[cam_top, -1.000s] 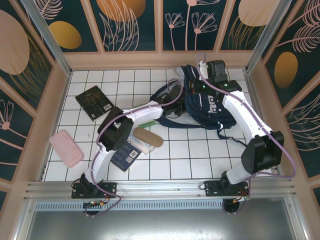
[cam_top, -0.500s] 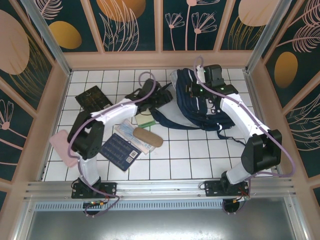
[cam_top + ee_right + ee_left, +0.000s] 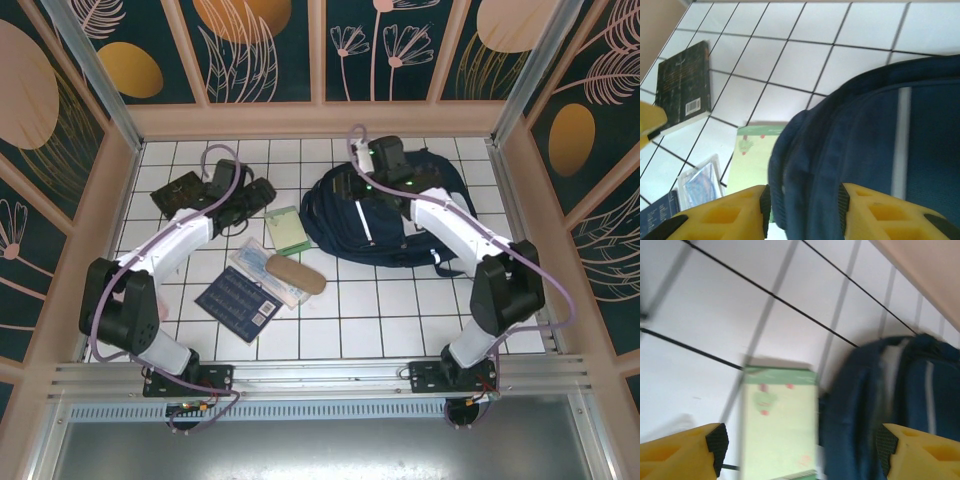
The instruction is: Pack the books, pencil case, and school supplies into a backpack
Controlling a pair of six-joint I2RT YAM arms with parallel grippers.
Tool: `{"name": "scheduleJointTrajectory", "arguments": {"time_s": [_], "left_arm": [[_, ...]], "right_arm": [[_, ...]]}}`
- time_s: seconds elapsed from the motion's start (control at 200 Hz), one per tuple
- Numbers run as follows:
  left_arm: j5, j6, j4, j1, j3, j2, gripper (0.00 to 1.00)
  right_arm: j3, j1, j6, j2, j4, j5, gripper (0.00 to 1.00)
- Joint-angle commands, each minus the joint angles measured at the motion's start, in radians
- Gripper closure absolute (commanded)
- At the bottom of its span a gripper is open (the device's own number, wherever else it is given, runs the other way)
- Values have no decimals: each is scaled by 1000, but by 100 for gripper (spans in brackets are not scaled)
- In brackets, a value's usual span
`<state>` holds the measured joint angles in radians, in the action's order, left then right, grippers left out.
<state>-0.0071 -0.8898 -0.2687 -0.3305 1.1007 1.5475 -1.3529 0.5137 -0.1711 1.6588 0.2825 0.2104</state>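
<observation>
The navy backpack [image 3: 400,215] lies at the back right of the tiled table. My right gripper [image 3: 352,190] hovers over its left edge, open, with the fabric [image 3: 875,150] showing below the gap between the pads [image 3: 803,207]. My left gripper [image 3: 262,195] hangs open and holds nothing [image 3: 800,447], just left of the pale green box [image 3: 287,230] [image 3: 777,425]. The backpack's edge [image 3: 890,400] lies to that gripper's right. A black book [image 3: 180,195] [image 3: 682,90] is partly under the left arm. A navy book [image 3: 238,300], a clear packet [image 3: 262,265] and a brown pencil case [image 3: 295,273] lie in the middle.
Wooden walls [image 3: 100,230] ring the white tiled table [image 3: 350,320]. The left arm's elbow [image 3: 110,300] stands at the left edge. The right arm's elbow [image 3: 505,285] stands beside the backpack's straps [image 3: 445,262].
The left arm has swung left, away from the backpack, to beside the green box. The right gripper has moved left over the backpack and opened. The backpack has shifted and settled flatter.
</observation>
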Motion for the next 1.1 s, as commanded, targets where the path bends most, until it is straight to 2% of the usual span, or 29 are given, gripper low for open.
{"name": "scheduleJointTrajectory", "arguments": {"time_s": [0.0, 0.215, 0.405, 0.485, 0.52, 0.66, 0.881, 1.091], "left_arm": [[-23, 82, -41, 82, -33, -35, 23], [81, 187, 26, 252, -25, 47, 31], [138, 196, 96, 308, 60, 212, 39], [151, 200, 106, 314, 99, 282, 44], [161, 208, 105, 315, 115, 317, 46], [196, 202, 113, 314, 115, 388, 47], [329, 102, 235, 300, -44, 348, 51], [366, 26, 303, 219, -162, 262, 52]], "right_arm": [[-57, 62, -39, 62, -74, 7, 57], [-172, 147, -110, 211, -123, 15, 56], [-276, 222, -192, 334, -139, -11, 55], [-314, 248, -213, 380, -144, -20, 51], [-328, 256, -222, 398, -148, -17, 44], [-372, 271, -243, 451, -155, -13, 44], [-423, 273, -264, 511, -149, -3, 44], [-447, 271, -278, 542, -150, -4, 47]]}}
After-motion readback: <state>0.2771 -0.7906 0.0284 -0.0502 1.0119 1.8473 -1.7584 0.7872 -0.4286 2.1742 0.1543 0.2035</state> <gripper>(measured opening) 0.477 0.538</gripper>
